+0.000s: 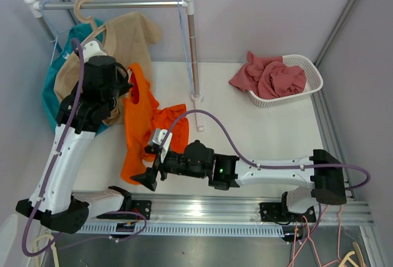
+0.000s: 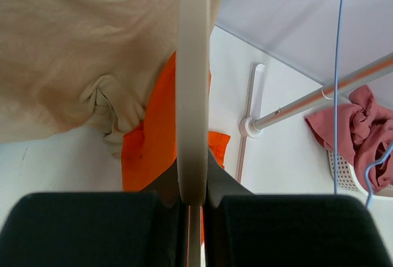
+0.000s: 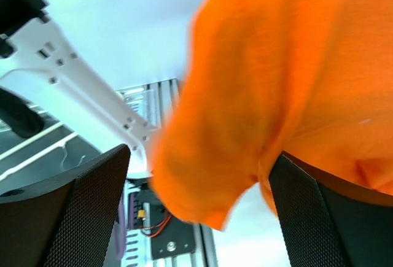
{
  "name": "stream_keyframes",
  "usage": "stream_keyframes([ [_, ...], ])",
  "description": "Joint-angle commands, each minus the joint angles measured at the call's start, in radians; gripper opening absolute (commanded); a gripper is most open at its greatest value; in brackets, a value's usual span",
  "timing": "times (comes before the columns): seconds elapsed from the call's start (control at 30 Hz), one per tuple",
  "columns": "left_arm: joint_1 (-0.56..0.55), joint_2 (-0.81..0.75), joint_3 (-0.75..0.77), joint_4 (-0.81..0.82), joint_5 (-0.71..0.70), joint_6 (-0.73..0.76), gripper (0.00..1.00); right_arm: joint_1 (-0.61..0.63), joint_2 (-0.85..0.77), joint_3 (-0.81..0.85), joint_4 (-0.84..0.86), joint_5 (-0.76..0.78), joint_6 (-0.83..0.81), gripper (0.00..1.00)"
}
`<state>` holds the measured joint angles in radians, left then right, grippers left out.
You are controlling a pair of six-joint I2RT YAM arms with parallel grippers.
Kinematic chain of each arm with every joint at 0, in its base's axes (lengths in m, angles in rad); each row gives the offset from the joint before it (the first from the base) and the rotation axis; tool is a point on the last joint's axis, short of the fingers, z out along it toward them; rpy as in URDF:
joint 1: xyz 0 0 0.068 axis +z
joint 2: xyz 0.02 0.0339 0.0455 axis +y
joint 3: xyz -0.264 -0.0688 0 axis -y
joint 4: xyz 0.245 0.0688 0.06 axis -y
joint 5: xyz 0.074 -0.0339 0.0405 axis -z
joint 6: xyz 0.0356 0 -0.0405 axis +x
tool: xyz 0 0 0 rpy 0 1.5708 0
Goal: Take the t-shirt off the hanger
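The orange cotton t-shirt (image 1: 140,119) is light, soft and limp. It will stretch, fold and cling rather than slide off in one piece, so a pull on one corner is likely to bunch it at the neck. Its upper part hangs up by the left arm's wrist, apparently on the pale cream plastic hanger (image 2: 192,95), and the rest trails down in a loose heap on the white counter (image 1: 264,132). The best place to take hold looks like a thick fold at the lower hem or a sleeve edge, where the layers give the fingers something to bite on.

The left gripper (image 2: 192,199) is clenched on the hanger's thin bar, which runs straight up between its black fingers. That arm is raised and reaches to the far left of the counter. The right gripper (image 3: 199,156) is released, jaws wide, with a lobe of orange fabric lying between them but not pinched. That arm stretches low across the near edge towards the shirt's bottom.

Behind the hanger hangs a beige t-shirt (image 1: 132,37) from a metal rail (image 1: 123,4), with a teal garment (image 1: 52,95) beside it. A white plastic basket (image 1: 313,77) of red cloth (image 1: 270,77) sits well apart at the far right.
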<state>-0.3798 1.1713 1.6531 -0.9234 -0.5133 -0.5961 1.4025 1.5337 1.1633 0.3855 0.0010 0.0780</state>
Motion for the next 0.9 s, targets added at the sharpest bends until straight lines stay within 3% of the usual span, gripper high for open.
stream_keyframes([
  [0.0,-0.008,-0.01,0.039,0.072,-0.01,-0.008,0.01,0.032,-0.046,-0.004,0.035,0.031,0.012,0.94],
  [0.13,-0.008,-0.007,0.04,0.074,0.013,-0.016,0.0,0.039,-0.003,0.022,0.036,0.063,0.009,0.84],
  [0.3,-0.008,-0.022,0.022,0.083,0.019,-0.031,0.01,0.035,0.065,0.076,0.039,0.131,0.0,0.86],
  [0.37,-0.008,-0.03,0.001,0.09,0.018,-0.042,0.0,0.035,0.098,0.114,0.029,0.195,0.002,0.6],
  [0.4,-0.008,-0.035,-0.012,0.103,0.016,-0.044,0.0,0.035,0.108,0.125,0.02,0.217,0.006,0.35],
  [0.43,-0.008,-0.038,-0.022,0.116,0.018,-0.041,0.01,0.035,0.114,0.131,0.012,0.238,0.025,0.0],
  [0.57,-0.005,0.014,0.012,0.138,0.013,0.004,0.01,0.065,0.054,0.102,-0.031,0.209,0.017,0.0],
  [0.73,0.053,0.206,0.172,0.051,0.052,0.042,0.01,0.257,-0.036,0.049,-0.164,0.198,-0.03,0.0],
  [0.87,0.105,0.344,0.326,-0.02,0.111,0.042,0.01,0.303,-0.023,0.085,-0.252,0.007,0.032,0.0],
])
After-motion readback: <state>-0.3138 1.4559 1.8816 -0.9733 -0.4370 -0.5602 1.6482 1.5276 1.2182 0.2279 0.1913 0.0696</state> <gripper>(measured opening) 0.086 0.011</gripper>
